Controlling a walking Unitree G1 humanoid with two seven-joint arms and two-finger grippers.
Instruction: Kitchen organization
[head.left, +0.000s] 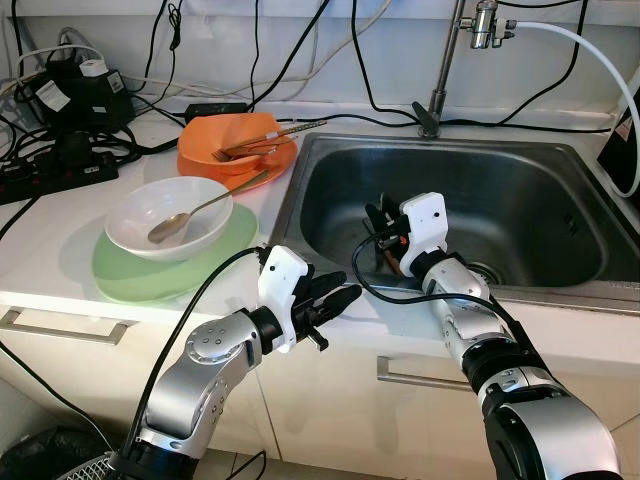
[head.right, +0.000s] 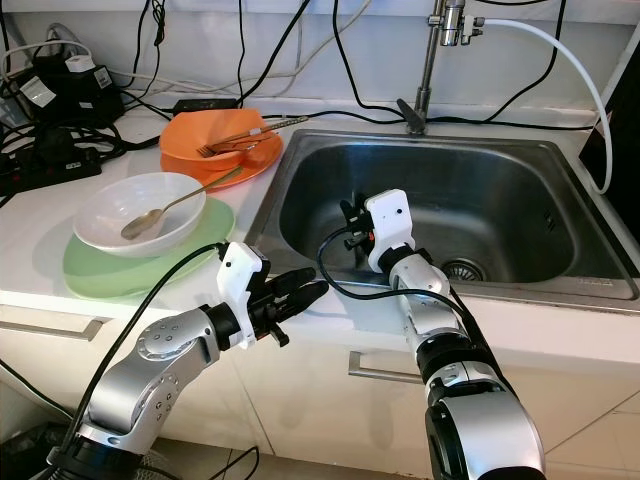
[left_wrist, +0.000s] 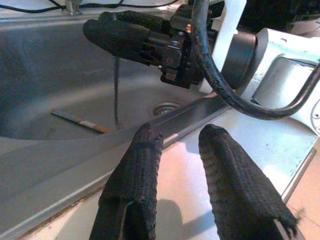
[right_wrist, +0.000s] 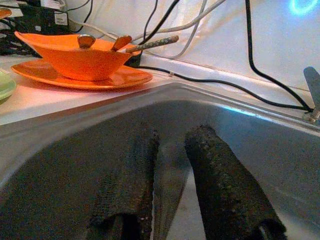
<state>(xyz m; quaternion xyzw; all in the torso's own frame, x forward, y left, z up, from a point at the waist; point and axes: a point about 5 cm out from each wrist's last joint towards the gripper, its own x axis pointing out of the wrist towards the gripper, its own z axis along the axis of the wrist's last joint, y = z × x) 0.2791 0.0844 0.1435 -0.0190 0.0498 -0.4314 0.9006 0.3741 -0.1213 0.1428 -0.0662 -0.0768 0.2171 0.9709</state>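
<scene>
Right tool (head.left: 385, 222) hanging inside sink (head.left: 540, 215), fingers slightly apart, gripping a thin dark utensil; left tool (head.left: 335, 297) parted, idling at table (head.left: 60, 265) edge. Still waiting: white bowl (head.left: 170, 215), spoon (head.left: 190, 215), orange bowl (head.left: 235, 135).

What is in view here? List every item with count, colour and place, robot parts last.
Sink: one, steel, set in the white counter.
Tap: one, metal, behind the sink.
Stick: one, brownish, on the sink floor.
Orange bowl: one, on an orange plate, left of the sink; utensils inside.
White bowl: one, on a green plate, holding a spoon.
Power strip: one, black, counter's far left, among black cables.
Left end effector: black fingers, slightly apart, over the sink's front edge.
Right end effector: black fingers, inside the sink, holding a thin dark utensil.
</scene>
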